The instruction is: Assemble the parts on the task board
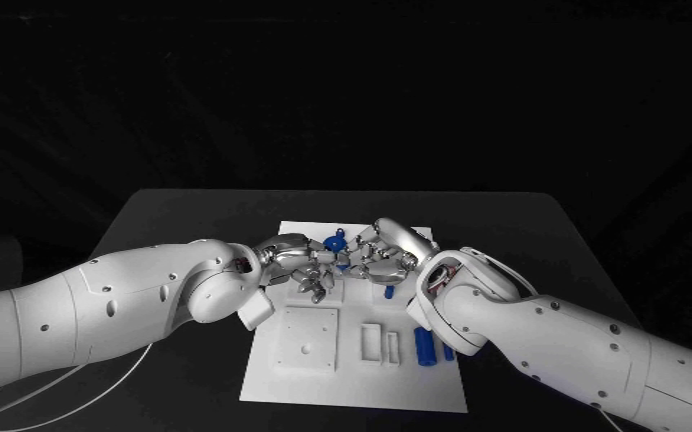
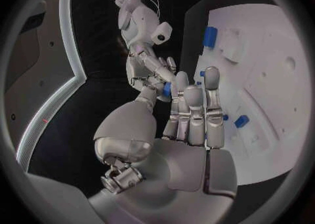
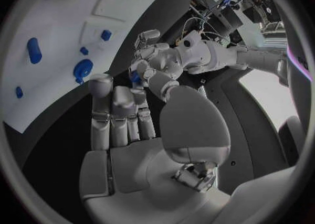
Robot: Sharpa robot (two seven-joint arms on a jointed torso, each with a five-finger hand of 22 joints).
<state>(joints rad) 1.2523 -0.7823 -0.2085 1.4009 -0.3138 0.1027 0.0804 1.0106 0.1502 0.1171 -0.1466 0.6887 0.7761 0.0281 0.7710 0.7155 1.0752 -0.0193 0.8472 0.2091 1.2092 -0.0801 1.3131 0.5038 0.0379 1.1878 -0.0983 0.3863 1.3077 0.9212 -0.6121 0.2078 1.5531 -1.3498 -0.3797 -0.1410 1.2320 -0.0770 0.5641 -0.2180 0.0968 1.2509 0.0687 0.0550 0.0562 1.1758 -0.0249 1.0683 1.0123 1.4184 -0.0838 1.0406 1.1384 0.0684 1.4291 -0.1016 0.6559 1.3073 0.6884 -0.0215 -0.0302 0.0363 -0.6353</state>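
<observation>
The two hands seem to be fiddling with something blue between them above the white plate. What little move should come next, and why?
Probably close the left hand on the small blue part, then open the right hand to pass it over. Left hand and right hand meet fingertip to fingertip around it, above the board. Which hand holds it is unclear.

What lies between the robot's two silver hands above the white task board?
In the head view, a small blue part sits between the left hand and right hand, over the white task board; fingertips of both reach it in the wrist views.

Both white arms reach inward; silver left hand (image 1: 293,264) and silver right hand (image 1: 387,255) meet fingertip to fingertip around small blue part (image 1: 335,243).
</observation>
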